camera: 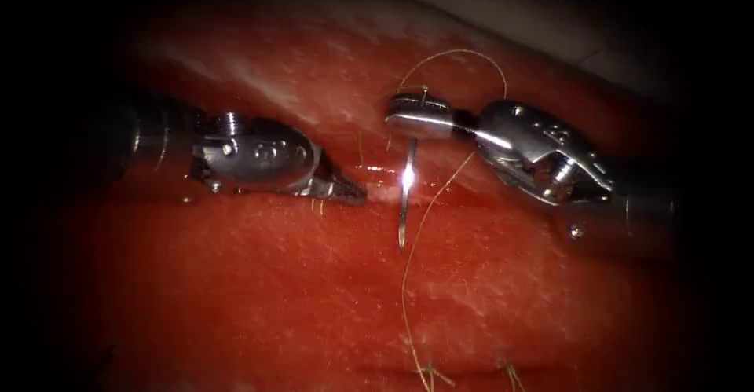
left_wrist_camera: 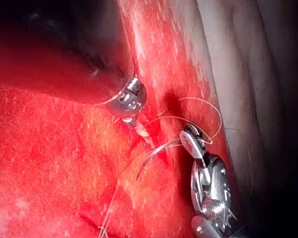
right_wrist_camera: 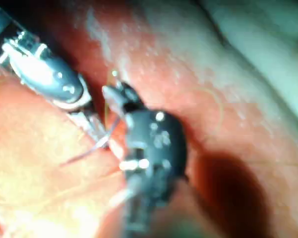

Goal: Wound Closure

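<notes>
My right tool's jaws (camera: 416, 115) are shut on the curved needle (camera: 405, 196) near its thread end. The needle hangs down over the cut (camera: 381, 190), and its point looks free above the tissue (camera: 236, 282). Thread (camera: 412, 258) loops above the right tool and trails down toward the near edge. On the cut's left, my left tool (camera: 349, 192) has its jaws shut, tips resting on the cut's edge; whether they pinch tissue I cannot tell. The left wrist view shows the left jaws (left_wrist_camera: 139, 128), the needle (left_wrist_camera: 156, 154) and the right tool (left_wrist_camera: 191, 141).
Short cut ends of thread (camera: 430, 374) stick up from the tissue near the front, with another tuft (camera: 512, 372) to their right. A pale surface (camera: 565, 23) lies beyond the tissue's far edge. Red fluid glistens along the cut.
</notes>
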`<control>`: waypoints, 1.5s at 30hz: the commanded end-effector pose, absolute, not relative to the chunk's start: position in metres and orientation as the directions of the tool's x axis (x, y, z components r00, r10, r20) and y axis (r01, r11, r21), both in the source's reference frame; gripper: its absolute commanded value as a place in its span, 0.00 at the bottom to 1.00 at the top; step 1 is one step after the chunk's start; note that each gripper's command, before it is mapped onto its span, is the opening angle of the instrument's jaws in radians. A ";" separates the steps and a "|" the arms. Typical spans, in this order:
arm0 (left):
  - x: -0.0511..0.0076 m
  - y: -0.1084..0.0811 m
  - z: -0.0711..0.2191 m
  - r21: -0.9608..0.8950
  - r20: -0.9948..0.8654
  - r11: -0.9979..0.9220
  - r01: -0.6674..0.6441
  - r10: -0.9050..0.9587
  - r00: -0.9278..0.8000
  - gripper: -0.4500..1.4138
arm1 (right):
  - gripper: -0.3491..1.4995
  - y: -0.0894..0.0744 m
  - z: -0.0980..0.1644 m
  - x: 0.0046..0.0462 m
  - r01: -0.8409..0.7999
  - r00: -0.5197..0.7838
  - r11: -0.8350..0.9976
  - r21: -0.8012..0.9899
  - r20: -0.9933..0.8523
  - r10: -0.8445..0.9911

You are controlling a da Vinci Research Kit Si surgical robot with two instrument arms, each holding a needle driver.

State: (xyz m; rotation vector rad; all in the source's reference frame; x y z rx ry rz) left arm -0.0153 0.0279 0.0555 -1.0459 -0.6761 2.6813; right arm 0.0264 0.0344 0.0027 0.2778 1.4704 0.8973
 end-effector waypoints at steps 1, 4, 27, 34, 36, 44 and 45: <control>-0.0162 0.028 0.056 -0.479 -0.595 -0.878 -0.002 0.326 -0.734 0.05 | 0.00 0.035 0.003 0.0272 -0.349 -0.143 0.665 0.661 -0.739 0.659; -0.0168 0.029 0.057 -0.483 -0.587 -0.875 -0.006 0.330 -0.739 0.05 | 0.00 0.034 0.003 0.0273 -0.351 -0.136 0.677 0.647 -0.751 0.647; -0.0212 0.029 0.062 -0.759 -0.333 -0.646 0.076 0.287 -0.898 0.05 | 0.00 0.035 0.004 0.0280 -0.398 -0.047 0.810 0.430 -0.892 0.450; -0.0199 0.028 0.061 -0.798 -0.340 -0.592 0.109 0.294 -0.893 0.05 | 0.00 0.036 0.005 0.0283 -0.427 -0.028 0.823 0.375 -0.915 0.403; -0.0192 0.028 0.060 -0.802 -0.339 -0.586 0.116 0.287 -0.896 0.05 | 0.00 0.036 0.005 0.0284 -0.430 -0.020 0.829 0.357 -0.922 0.387; -0.0190 0.028 0.059 -0.816 -0.352 -0.561 0.141 0.289 -0.890 0.05 | 0.00 0.036 0.007 0.0295 -0.443 0.005 0.844 0.301 -0.941 0.338; -0.0191 0.028 0.059 -0.815 -0.358 -0.561 0.145 0.292 -0.887 0.05 | 0.00 0.036 0.007 0.0296 -0.443 0.008 0.845 0.299 -0.941 0.337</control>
